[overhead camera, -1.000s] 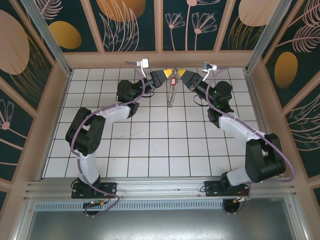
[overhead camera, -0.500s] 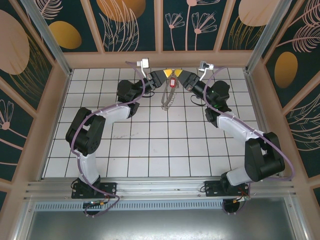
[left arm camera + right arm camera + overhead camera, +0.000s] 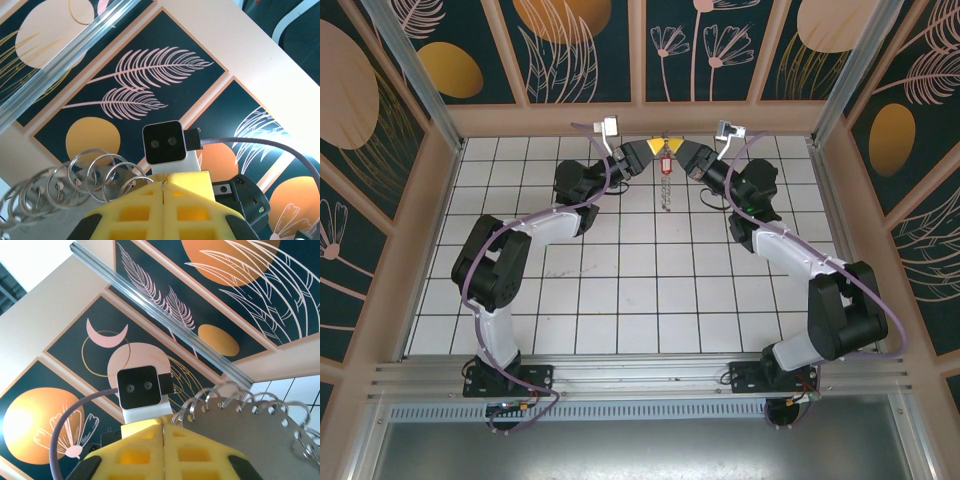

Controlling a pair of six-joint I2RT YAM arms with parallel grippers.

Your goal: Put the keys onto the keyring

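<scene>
**Keys hang between two closed hands at the table's far edge**

Keys [image 3: 666, 160], red-headed, hang in the air above the table, near the middle of the its far edge, just under the point where the yellow tips of the two hands meet. The keyring [image 3: 667, 192] hangs from the same spot, a thin strand of silvery rings running toward the near edge. The left hand [image 3: 652, 148] has its fingers pressed together in its wrist view, with a thin wire in the seam and rings fanning off to one side. The right hand [image 3: 680, 148] is also pressed together. A flat grey metal piece edged with rings lies against it, but what it pinches cannot be told.
</scene>
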